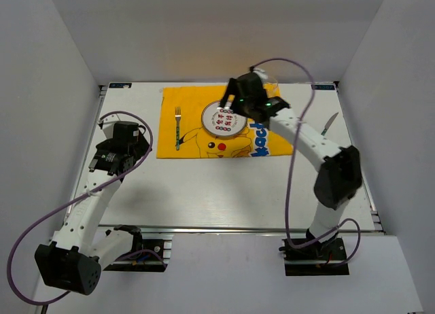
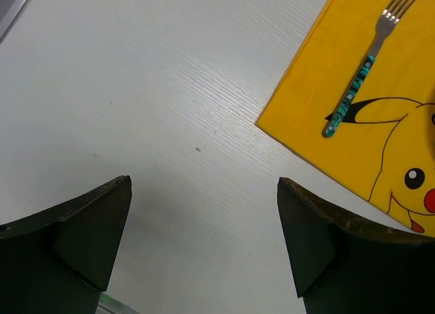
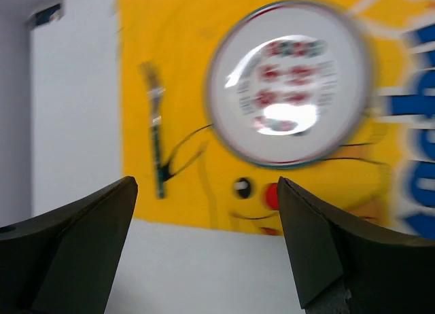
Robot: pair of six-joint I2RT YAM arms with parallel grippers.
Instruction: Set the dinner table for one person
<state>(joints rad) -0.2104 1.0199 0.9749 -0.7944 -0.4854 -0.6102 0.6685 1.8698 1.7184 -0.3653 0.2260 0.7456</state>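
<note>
The white dinner table (image 1: 231, 192) carries a yellow Pikachu cloth (image 1: 194, 147) at the back. On the cloth lie a round white plate (image 1: 219, 124) with a red pattern and, to its left, a fork (image 1: 177, 127) with a green handle. My right gripper (image 1: 230, 105) hovers over the plate's far right rim, open and empty. The right wrist view is blurred and shows the plate (image 3: 289, 83) and fork (image 3: 156, 137) beyond the open gripper (image 3: 204, 185). My left gripper (image 1: 131, 132) is open and empty over bare table left of the cloth. Its wrist view shows the fork (image 2: 360, 76).
A silver knife (image 1: 330, 124) lies on the bare table right of the cloth. A metal rail (image 1: 238, 228) runs along the near edge. White walls close in the left, right and back sides. Purple cables loop off both arms.
</note>
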